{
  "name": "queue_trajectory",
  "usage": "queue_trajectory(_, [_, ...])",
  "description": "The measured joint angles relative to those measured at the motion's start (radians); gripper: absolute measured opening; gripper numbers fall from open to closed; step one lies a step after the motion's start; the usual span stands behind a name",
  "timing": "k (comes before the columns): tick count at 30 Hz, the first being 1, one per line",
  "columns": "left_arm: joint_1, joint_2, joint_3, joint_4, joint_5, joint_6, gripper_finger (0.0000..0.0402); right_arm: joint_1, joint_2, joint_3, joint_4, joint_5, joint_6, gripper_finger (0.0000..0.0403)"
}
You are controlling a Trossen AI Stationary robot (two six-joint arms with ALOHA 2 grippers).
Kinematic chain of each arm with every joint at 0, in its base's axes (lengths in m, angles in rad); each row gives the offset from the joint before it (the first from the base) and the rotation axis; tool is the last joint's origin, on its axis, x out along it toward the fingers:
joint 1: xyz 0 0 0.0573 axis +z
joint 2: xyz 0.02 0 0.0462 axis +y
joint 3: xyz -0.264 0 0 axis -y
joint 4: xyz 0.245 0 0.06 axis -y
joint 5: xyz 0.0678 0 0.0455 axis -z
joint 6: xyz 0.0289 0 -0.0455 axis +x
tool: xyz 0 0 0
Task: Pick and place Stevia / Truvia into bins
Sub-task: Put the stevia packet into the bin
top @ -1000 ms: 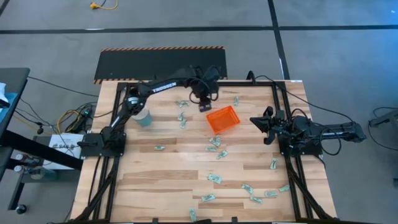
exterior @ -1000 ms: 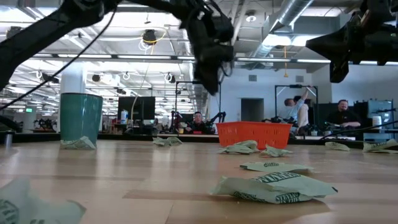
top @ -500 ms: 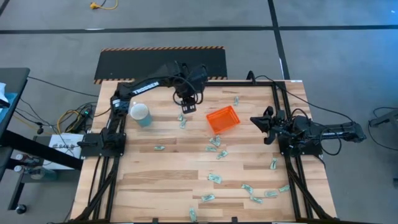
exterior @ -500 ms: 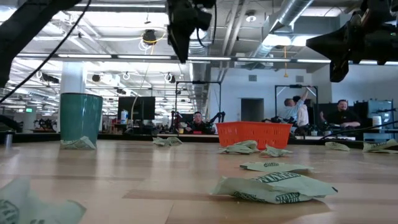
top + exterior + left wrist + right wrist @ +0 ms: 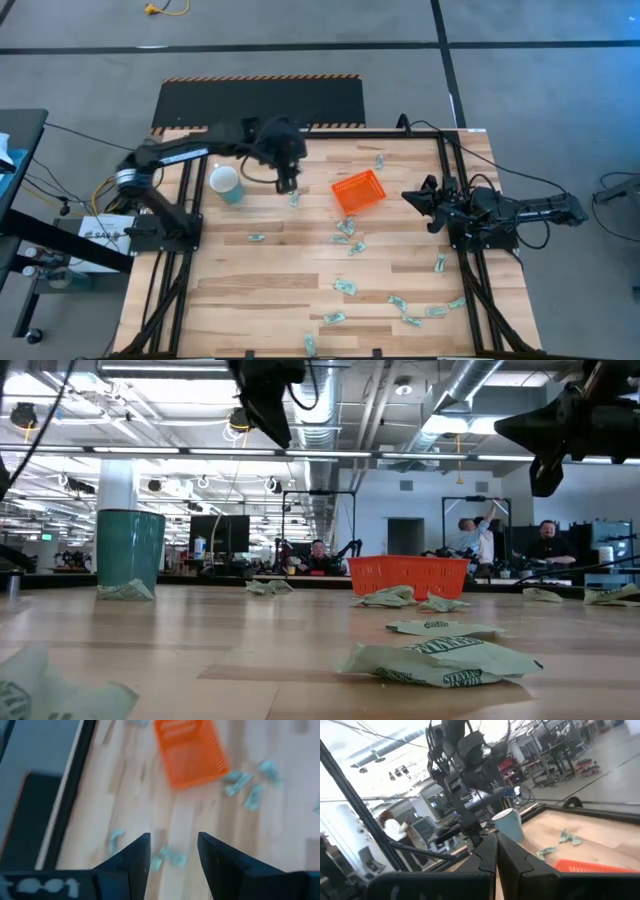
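Note:
The orange tray (image 5: 358,191) stands tilted near the middle of the table's far half; it also shows in the left wrist view (image 5: 192,750) and the low view (image 5: 408,575). Pale green and white packets lie flat on the wood, one (image 5: 293,199) just near of my left gripper, others (image 5: 345,229) near of the tray and several toward the near right (image 5: 400,302). My left gripper (image 5: 287,183) hangs open high above the table, left of the tray, nothing between its fingers (image 5: 172,840). My right gripper (image 5: 410,195) is shut and raised at the right edge (image 5: 496,842).
A white and light-blue cup (image 5: 226,183) stands left of my left gripper. A black mat (image 5: 258,100) lies beyond the far edge. People sit in the room behind the table (image 5: 550,545).
My left gripper has gone up and toward the table's left edge, from over the tray's far left corner to a spot between the tray and the cup, as its arm folds back. The tray and the packets lie as before.

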Motion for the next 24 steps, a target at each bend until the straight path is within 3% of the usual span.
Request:
queue_trajectory(6, [0.0,-0.25,-0.415,0.398,0.08,0.0,0.0153,0.0,0.0,0.0,0.0,0.0,0.003,0.0])
queue_trajectory(13, [0.0,-0.5,-0.785,0.633,0.11,-0.081,0.0153,-0.016,0.0,0.0,0.049,0.002,0.003,0.0])
queue_trajectory(18, [-0.002,-0.591,-0.941,0.627,0.17,-0.148,0.0153,-0.038,0.001,0.018,0.058,-0.011,-0.043,0.0])
queue_trajectory(24, [-0.071,-0.604,-0.978,0.528,0.259,-0.24,0.0153,-0.063,0.053,0.073,-0.042,-0.002,-0.064,0.0])
